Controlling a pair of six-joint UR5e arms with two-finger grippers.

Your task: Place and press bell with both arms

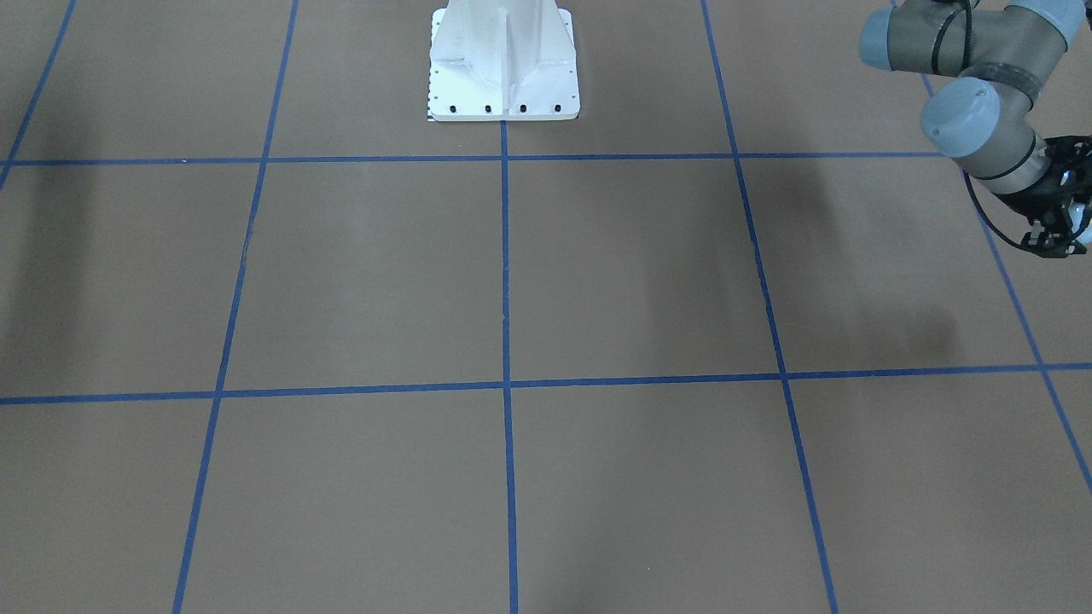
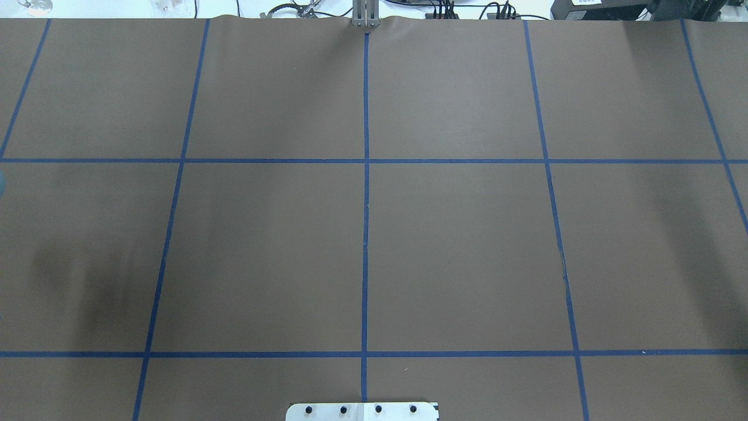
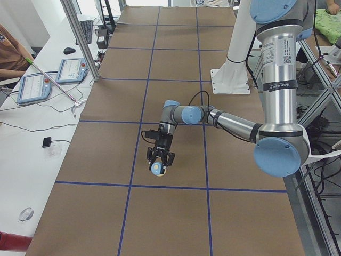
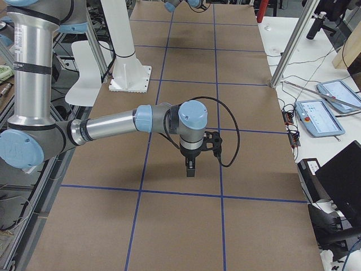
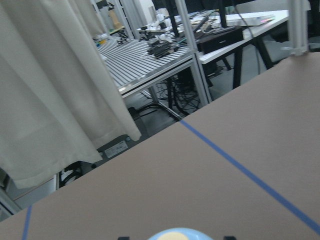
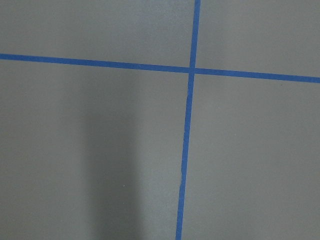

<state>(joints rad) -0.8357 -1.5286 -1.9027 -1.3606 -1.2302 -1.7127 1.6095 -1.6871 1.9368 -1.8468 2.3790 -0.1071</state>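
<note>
The light-blue bell (image 3: 156,169) with its cream button sits between the fingers of my left gripper (image 3: 158,162), the near arm's. The gripper points more outward than down over the brown table. The bell's top shows at the bottom edge of the left wrist view (image 5: 173,234). In the front-facing view the left gripper (image 1: 1058,237) is at the right edge, with a bit of the bell (image 1: 1080,213) showing. My right gripper (image 4: 190,169) points straight down over the table near a blue tape line. I cannot tell whether it is open or shut. The overhead view shows neither gripper.
The white pedestal (image 1: 503,64) stands at the table's robot side. Blue tape lines (image 2: 366,234) divide the brown table into squares. Operators' desks with tablets (image 3: 34,85) and metal posts (image 4: 290,42) run along the far side.
</note>
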